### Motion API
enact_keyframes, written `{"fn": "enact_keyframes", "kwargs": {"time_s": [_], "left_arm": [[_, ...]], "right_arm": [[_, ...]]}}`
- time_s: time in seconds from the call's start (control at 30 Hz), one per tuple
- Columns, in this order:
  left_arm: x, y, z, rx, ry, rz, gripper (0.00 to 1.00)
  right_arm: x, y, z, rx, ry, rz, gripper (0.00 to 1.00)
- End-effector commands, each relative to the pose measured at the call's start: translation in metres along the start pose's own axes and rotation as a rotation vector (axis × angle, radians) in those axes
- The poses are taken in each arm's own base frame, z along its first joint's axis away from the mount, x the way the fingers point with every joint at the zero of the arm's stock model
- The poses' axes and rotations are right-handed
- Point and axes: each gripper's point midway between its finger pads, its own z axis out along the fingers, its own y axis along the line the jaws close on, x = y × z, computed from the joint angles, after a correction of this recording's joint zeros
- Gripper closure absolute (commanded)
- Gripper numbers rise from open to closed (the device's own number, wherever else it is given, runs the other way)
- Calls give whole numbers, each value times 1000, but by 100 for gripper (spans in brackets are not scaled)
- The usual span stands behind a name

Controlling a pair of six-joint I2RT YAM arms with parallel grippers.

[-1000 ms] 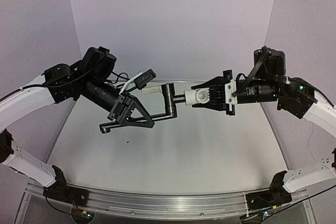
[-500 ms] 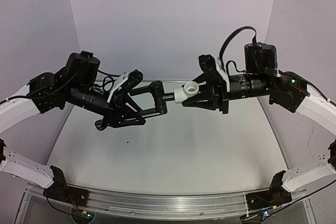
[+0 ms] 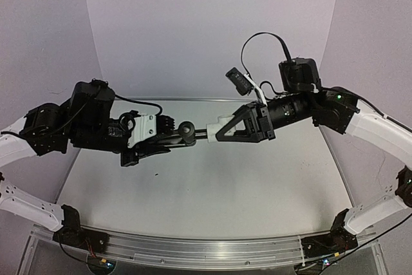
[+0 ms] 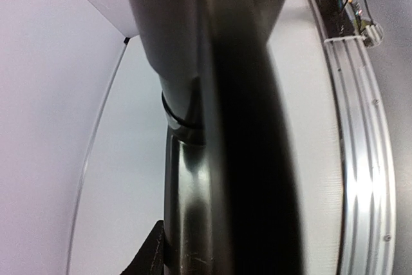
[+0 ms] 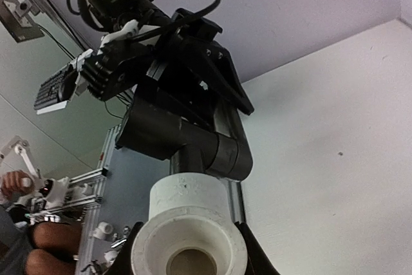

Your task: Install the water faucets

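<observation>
Black pipe (image 3: 188, 131) clamped in the left fingers (image 3: 164, 140) meets the white fitting (image 5: 190, 210) gripped by the right fingers (image 3: 237, 138).

— The pipe (image 4: 187, 191) looks like dark metal: smooth, with a glossy sheen and a few fine scratches.
— And the fitting (image 5: 190, 220)?
— White plastic, matt, faintly rough at its rim.
— The tabletop (image 3: 212, 191)?
— White, smooth, dull. The rail (image 3: 193, 248) along its near edge is bare metal, shiny.

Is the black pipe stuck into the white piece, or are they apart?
Joined, it seems: the black pipe meets the white fitting with no gap showing. How deep it goes, cannot tell.
</observation>
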Motion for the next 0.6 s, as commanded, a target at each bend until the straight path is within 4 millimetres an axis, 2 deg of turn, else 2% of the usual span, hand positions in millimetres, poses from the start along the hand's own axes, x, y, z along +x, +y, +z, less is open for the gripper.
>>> {"fn": "enact_keyframes", "kwargs": {"time_s": [0.0,0.13,0.17,0.2,0.3,0.37,0.4,0.43,0.57], "left_arm": [[-24,28,1,-199,-32,173,100],[-36,27,-10,-199,-109,158,100],[-39,27,-13,-199,-125,153,100],[-41,26,-17,-198,-139,147,100],[-44,21,-21,-162,-158,117,100],[-43,17,-18,-128,-147,75,100],[-41,17,-16,-120,-135,51,100],[-38,16,-13,-116,-115,22,100],[-35,18,-10,-100,-114,-130,100]], "right_arm": [[2,12,2,-140,26,189,94],[-1,-4,-5,-136,16,266,94],[-1,-9,-6,-132,13,287,91],[-2,-14,-7,-127,9,305,85],[-17,-20,-13,-91,-31,253,39],[-31,-21,-18,-44,-69,154,14],[-37,-20,-22,-23,-82,103,5],[-43,-17,-26,-4,-96,30,2],[-72,-9,-50,143,-164,-301,2]]}}
